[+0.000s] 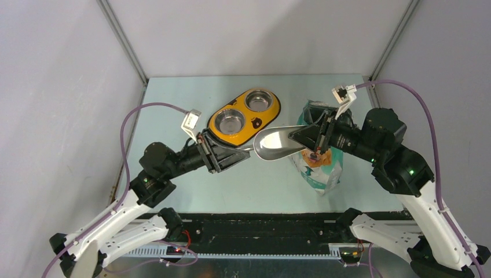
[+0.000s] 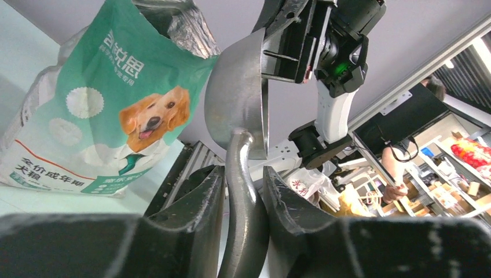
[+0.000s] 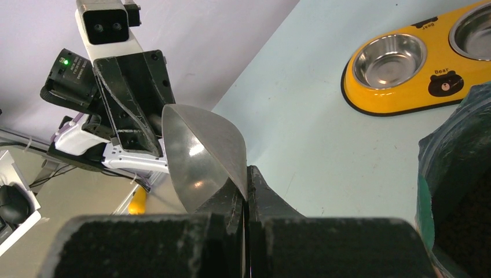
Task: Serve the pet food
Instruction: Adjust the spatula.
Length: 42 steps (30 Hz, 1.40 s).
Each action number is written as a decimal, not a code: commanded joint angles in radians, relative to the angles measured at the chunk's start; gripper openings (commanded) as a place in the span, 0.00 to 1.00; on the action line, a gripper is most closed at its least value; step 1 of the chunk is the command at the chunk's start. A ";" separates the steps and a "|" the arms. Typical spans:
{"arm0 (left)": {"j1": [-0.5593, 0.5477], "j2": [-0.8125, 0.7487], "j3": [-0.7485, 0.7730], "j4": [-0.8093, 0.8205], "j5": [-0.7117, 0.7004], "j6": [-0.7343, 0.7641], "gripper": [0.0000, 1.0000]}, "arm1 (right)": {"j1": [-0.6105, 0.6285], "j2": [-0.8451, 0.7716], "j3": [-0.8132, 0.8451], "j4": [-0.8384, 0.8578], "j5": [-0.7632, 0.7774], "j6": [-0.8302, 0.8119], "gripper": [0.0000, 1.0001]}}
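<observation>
Right jaws are pinched shut on the rim of the metal scoop (image 1: 277,143); left jaws grip its handle, above the counter (image 1: 173,104). The pet food (image 3: 463,231) shows as a dark mass inside the open bag (image 2: 75,145) just beside the right jaws.

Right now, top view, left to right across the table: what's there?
Feeder → scoop → bag
</observation>
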 commanded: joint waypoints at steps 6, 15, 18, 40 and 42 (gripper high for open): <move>0.016 0.012 0.006 0.030 -0.011 -0.019 0.14 | -0.005 0.003 0.038 0.004 -0.011 -0.049 0.00; 0.018 -0.015 -0.022 0.001 -0.129 0.019 0.00 | -0.006 -0.005 0.040 -0.002 0.020 -0.084 0.39; 0.018 -0.032 -0.036 -0.055 -0.222 -0.002 0.00 | -0.006 -0.011 0.040 0.004 0.052 -0.098 0.65; 0.019 -0.131 -0.008 -0.319 -0.414 0.190 0.00 | -0.082 0.202 0.458 -0.576 0.689 -0.529 0.99; 0.020 -0.140 -0.012 -0.323 -0.438 0.204 0.00 | -0.111 0.246 0.465 -0.603 0.682 -0.607 0.98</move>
